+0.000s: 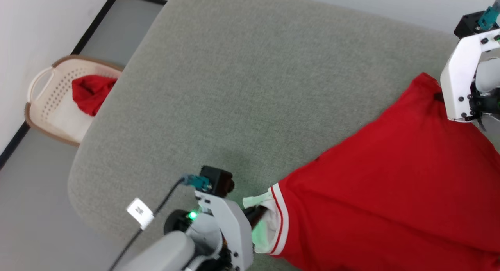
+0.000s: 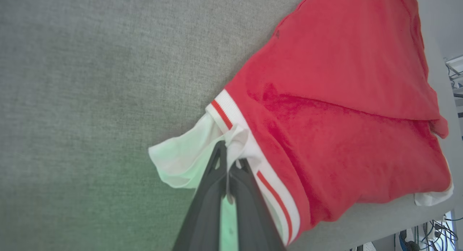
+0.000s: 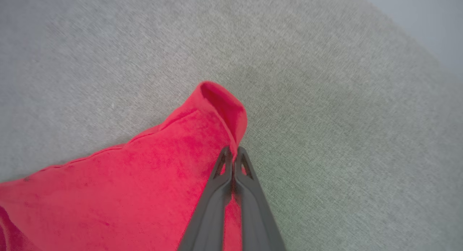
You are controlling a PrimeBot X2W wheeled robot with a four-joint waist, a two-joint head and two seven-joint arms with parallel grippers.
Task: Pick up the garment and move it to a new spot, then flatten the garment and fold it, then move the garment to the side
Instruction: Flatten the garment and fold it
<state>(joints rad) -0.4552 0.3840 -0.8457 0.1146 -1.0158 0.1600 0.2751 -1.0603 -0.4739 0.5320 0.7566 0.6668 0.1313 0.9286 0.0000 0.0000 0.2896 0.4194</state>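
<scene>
Gripping it at two ends, the robot has the red jersey garment, with its white sleeves and red-and-white striped trim, lying rumpled on the grey fabric-covered surface. It sits well away from the rounded corner beside the cream perforated laundry basket, which holds a plain red cloth. In the left wrist view the shirt's other side reaches an edge of the surface, where a second white sleeve pokes out.

The left hand is pinched tight on the white sleeve, just beside its striped cuff. The right hand is closed to a sliver at a rolled-up red corner. It looks to have a nip of cloth between its tips, though I can't tell how much.

What matters next, I'd say, is the line between the two grips. The garment's long axis runs from one hand to the other, with neither arm nearer, and bare surface lies beyond toward the basket corner. Lifting evenly should keep the cloth from slipping out of the thinner right pinch.
</scene>
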